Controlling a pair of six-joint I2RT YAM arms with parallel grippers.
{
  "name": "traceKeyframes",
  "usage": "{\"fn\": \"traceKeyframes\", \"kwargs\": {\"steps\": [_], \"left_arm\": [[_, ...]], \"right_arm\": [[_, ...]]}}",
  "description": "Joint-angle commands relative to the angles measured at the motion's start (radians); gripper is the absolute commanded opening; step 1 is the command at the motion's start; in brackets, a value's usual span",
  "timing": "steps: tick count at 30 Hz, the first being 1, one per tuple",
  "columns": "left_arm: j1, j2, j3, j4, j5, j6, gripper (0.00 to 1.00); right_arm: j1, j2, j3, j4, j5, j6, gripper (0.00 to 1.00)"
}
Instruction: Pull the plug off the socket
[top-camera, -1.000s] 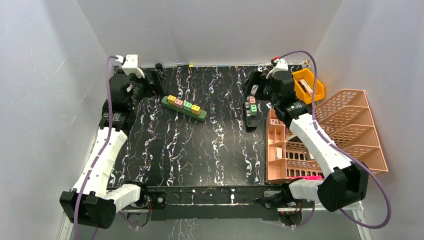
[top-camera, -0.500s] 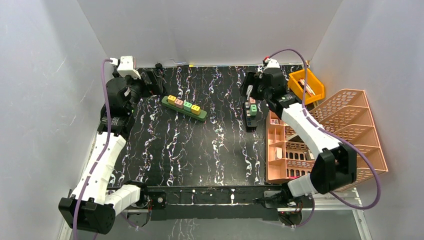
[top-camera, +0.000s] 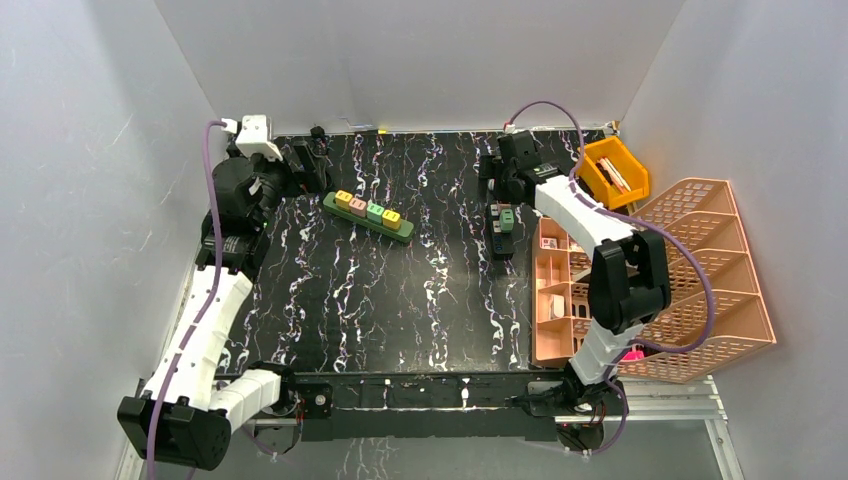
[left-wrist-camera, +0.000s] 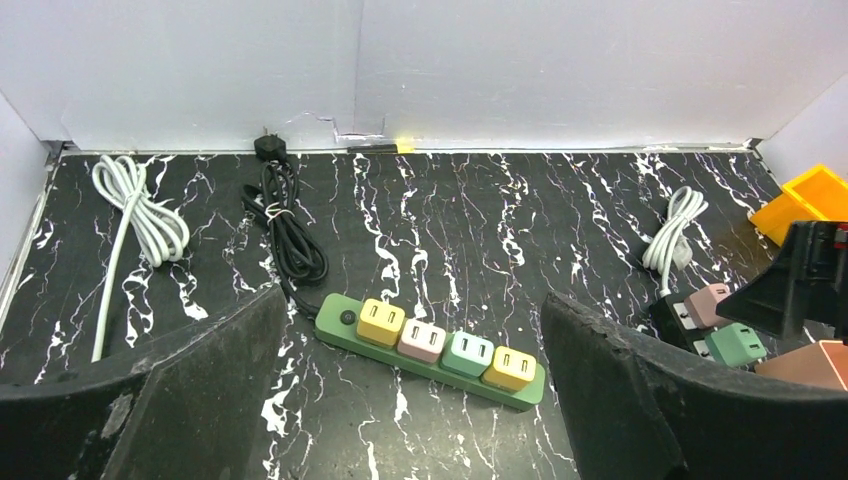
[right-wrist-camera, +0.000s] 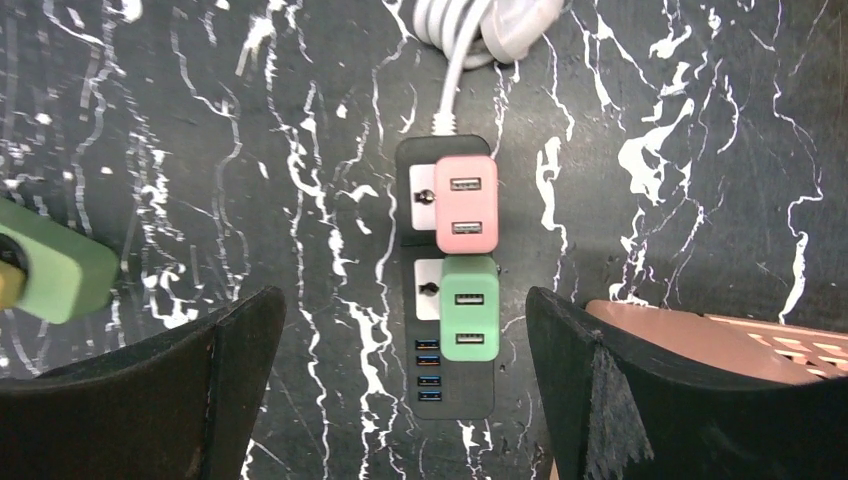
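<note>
Green power strip (left-wrist-camera: 334, 323) holds 4 plugs (left-wrist-camera: 380, 321); black cable (left-wrist-camera: 292, 236) coiled behind it.

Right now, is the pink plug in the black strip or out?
In. The pink plug sits seated on the black strip, next to the green plug.

"Where does each of your views sit?"

"My top view hangs high behind the near edge, tilted down toward the back wall, taking in the whole table (top-camera: 330, 300). My left wrist view looks from some way off across to the back edge, corner to corner. My right wrist view faces straight down, close, by the back right corner."

"What overlaps?"

"I see the black strip (right-wrist-camera: 465, 395), its pink plug (right-wrist-camera: 465, 205) and green plug (right-wrist-camera: 468, 305), in all three; the green strip (left-wrist-camera: 333, 325) too."
</note>
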Motion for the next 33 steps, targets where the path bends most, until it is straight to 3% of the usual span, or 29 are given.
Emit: {"fn": "traceKeyframes", "kwargs": {"steps": [1, 4, 9, 11, 15, 18, 23, 25, 29, 30, 33], "left_arm": [[-0.003, -0.035, -0.021, 0.059, 0.044, 0.038, 0.98], [-0.003, -0.044, -0.036, 0.099, 0.072, 0.074, 0.98], [-0.003, -0.043, -0.037, 0.114, 0.255, 0.117, 0.98], [-0.002, -0.008, 0.003, 0.029, 0.381, 0.146, 0.98], [0.023, 0.133, 0.172, -0.31, 0.856, 0.356, 0.98], [0.025, 0.212, 0.29, -0.533, 1.008, 0.499, 0.98], [0.025, 0.242, 0.36, -0.569, 1.127, 0.507, 0.98], [0.023, 0.258, 0.374, -0.563, 1.101, 0.467, 0.98], [0.006, 0.347, 0.458, -0.562, 0.746, 0.29, 0.98], [0.004, 0.373, 0.485, -0.555, 0.638, 0.25, 0.98], [0.002, 0.443, 0.563, -0.534, 0.254, 0.162, 0.98]], "right_arm": [[0.0, 0.025, 0.055, -0.028, 0.065, -0.027, 0.98], [0.001, 0.075, 0.056, -0.036, 0.09, -0.036, 0.98], [-0.001, 0.138, 0.066, -0.055, 0.091, -0.03, 0.98], [-0.001, 0.155, 0.067, -0.063, 0.088, -0.022, 0.98], [-0.001, 0.173, 0.059, -0.064, 0.08, -0.003, 0.96], [0.0, 0.166, 0.036, -0.056, 0.085, 0.008, 0.9], [0.0, 0.124, -0.005, -0.027, 0.099, 0.014, 0.78], [-0.001, 0.116, -0.014, -0.025, 0.107, 0.012, 0.74], [-0.001, 0.114, -0.021, -0.035, 0.112, 0.02, 0.7], [-0.001, 0.113, -0.024, -0.035, 0.111, 0.023, 0.65], [0.0, 0.101, -0.039, -0.026, 0.099, 0.031, 0.35]]}}
